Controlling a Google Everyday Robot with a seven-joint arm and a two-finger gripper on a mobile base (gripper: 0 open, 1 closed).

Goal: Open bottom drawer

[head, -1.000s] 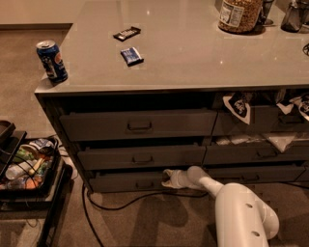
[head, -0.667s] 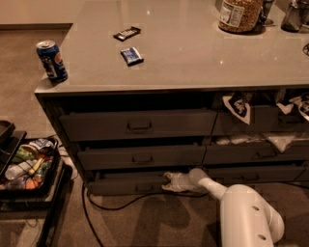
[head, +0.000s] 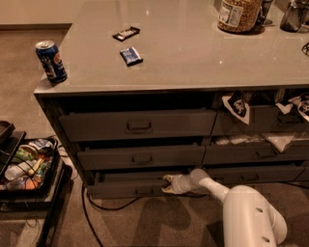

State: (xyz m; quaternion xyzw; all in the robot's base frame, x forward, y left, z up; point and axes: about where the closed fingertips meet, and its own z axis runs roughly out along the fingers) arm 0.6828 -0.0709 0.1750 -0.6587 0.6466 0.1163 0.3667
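The bottom drawer (head: 126, 189) is the lowest, slim dark-grey front of the left stack. It stands pulled out a little, with a dark gap above its front and its small pull (head: 144, 191) near the middle. My gripper (head: 167, 184) is at the right end of that front, at its top edge, touching or hooked on it. My white arm (head: 241, 207) reaches in from the lower right. The two taller fronts above, the top drawer (head: 137, 124) and the middle drawer (head: 141, 157), are also slightly out.
A blue soda can (head: 50, 61), two snack bars (head: 129, 44) and a jar (head: 237, 14) sit on the counter. A black cart (head: 24, 169) with bottles stands at the left. A cable (head: 89, 205) runs over the carpet. The neighbouring stack (head: 256, 153) holds bags.
The bottom drawer front has come out slightly toward the camera. My gripper and arm have drawn back with it.
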